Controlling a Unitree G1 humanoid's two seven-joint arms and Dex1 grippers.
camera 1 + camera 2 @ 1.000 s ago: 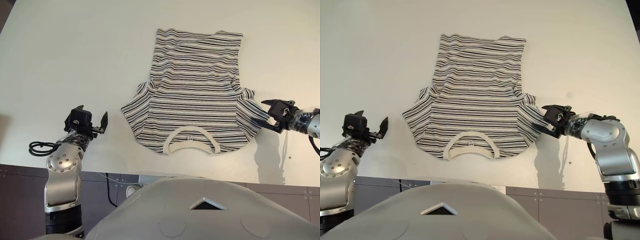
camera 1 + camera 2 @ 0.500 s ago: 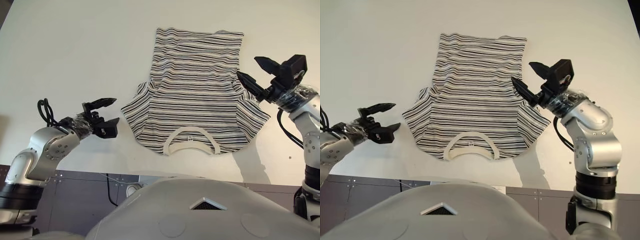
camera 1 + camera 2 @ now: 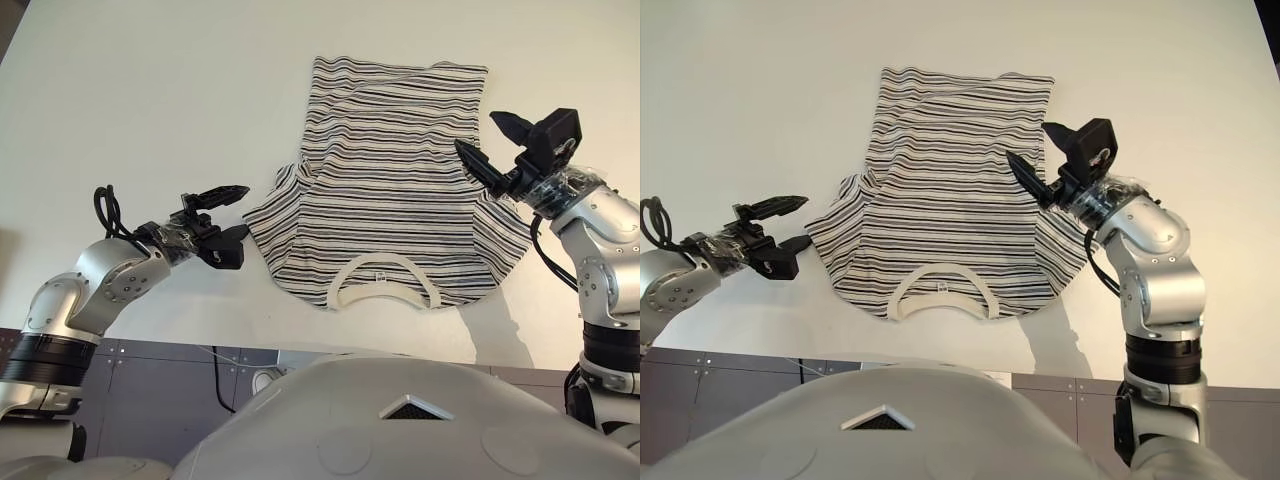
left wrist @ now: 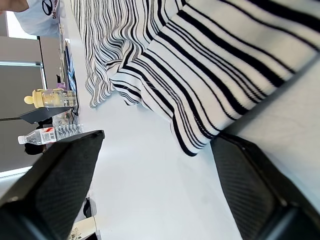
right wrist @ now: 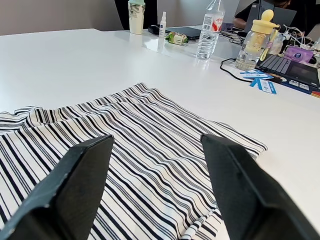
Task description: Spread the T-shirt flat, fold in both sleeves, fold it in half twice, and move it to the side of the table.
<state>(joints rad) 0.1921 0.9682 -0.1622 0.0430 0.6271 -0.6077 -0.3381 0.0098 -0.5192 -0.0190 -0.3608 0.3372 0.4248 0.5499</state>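
Observation:
A black-and-white striped T-shirt point(image 3: 385, 190) lies on the white table point(image 3: 150, 100), collar toward me and hem at the far side. Both short sleeves stick out sideways, with small creases at the armpits. My left gripper point(image 3: 240, 212) is open just off the tip of the left sleeve point(image 4: 210, 75), low over the table, its jaws pointing at the sleeve's edge. My right gripper point(image 3: 475, 130) is open and raised above the shirt's right armpit, holding nothing. In the right wrist view the striped cloth point(image 5: 165, 170) lies below the spread fingers point(image 5: 75, 190).
Bare table surrounds the shirt on the left, right and far sides. At the table's far end stand a water bottle point(image 5: 208, 25), a yellow-capped bottle point(image 5: 256, 42), a cup point(image 5: 136, 10) and a laptop point(image 5: 295, 67) with a cable.
The left gripper has swung in from near the table's front edge to the left sleeve tip. The right gripper has left the right sleeve's outer edge, risen and moved inward over the armpit.

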